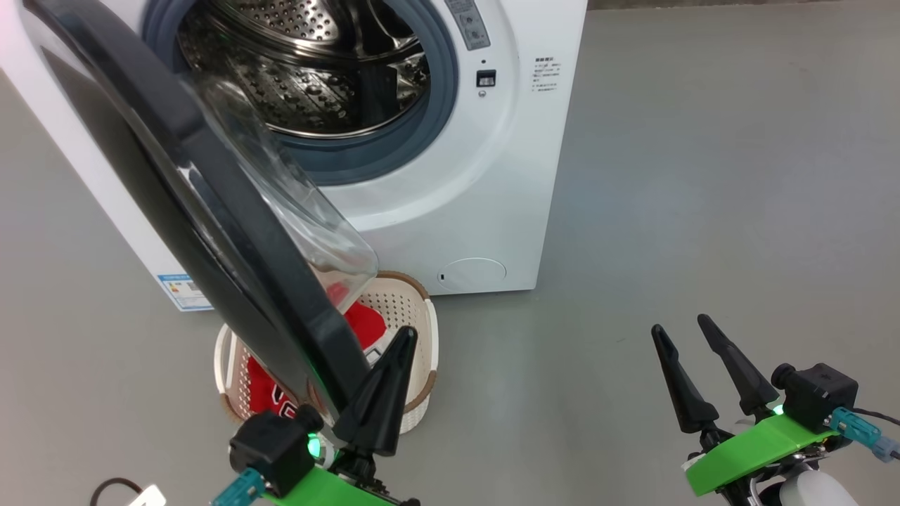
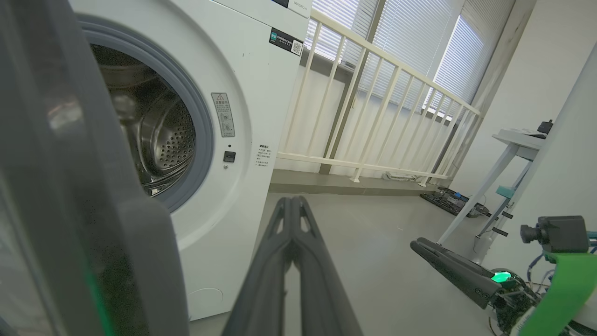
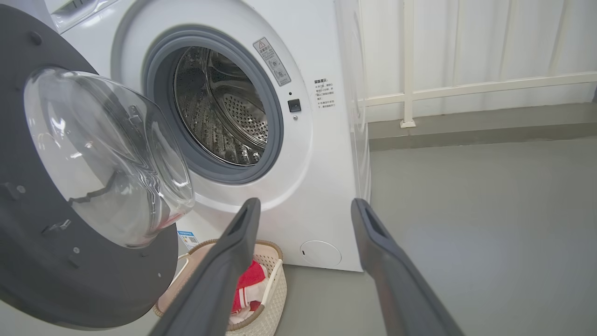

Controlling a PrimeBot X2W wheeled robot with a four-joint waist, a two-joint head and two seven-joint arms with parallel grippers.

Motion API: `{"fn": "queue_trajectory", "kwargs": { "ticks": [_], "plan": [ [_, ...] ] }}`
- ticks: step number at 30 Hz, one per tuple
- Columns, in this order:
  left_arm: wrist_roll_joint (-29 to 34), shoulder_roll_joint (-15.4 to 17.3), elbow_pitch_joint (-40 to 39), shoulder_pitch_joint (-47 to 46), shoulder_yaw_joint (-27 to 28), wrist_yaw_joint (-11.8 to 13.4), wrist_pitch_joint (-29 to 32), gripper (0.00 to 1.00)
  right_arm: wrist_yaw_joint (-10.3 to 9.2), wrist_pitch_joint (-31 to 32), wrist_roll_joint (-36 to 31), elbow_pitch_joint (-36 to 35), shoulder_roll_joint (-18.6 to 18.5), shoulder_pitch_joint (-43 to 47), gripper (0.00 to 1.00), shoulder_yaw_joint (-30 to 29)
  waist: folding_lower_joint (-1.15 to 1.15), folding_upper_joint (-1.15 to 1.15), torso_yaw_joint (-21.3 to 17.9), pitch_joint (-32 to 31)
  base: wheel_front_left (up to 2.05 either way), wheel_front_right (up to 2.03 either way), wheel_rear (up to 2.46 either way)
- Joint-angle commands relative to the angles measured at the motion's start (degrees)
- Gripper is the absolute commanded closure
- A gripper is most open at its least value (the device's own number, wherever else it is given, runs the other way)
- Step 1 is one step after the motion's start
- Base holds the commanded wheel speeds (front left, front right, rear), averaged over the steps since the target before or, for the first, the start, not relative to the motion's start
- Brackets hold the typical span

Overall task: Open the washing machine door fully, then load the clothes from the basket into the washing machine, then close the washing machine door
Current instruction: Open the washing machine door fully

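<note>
While the door (image 1: 267,281) hides much of basket (image 1: 426,351) and clothes (image 1: 365,327), left gripper (image 1: 402,342) together, right gripper (image 1: 680,325) apart

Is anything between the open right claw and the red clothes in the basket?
Partly: the half-open washing machine door overhangs the basket and the clothes. Otherwise nothing visible stands between them and the right gripper.

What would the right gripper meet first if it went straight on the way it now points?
Probably the big white washing machine, its lower front panel framed by the open right gripper; depth is unclear.
</note>
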Motion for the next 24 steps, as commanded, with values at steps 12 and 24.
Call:
{"fn": "queue_trajectory", "kwargs": {
  "ticks": [12, 24],
  "plan": [
    [-4.50, 0.20, 6.31, -3.75, 0.89, 2.25, -2.42, 1.00, 0.09, -0.69, 0.80, -1.23, -0.28, -2.48, 0.00, 0.87, 0.00, 0.00, -1.55, 1.57, 0.00, 0.00, 0.00],
    [-6.84, 0.19, 11.85, -5.45, 1.18, 2.91, -3.75, 1.00, 0.09, -0.69, 0.68, -1.01, -0.02, -2.62, 0.00, 0.72, 0.00, 0.00, -0.83, 2.28, 0.00, 0.00, 0.00]
  ]
}}
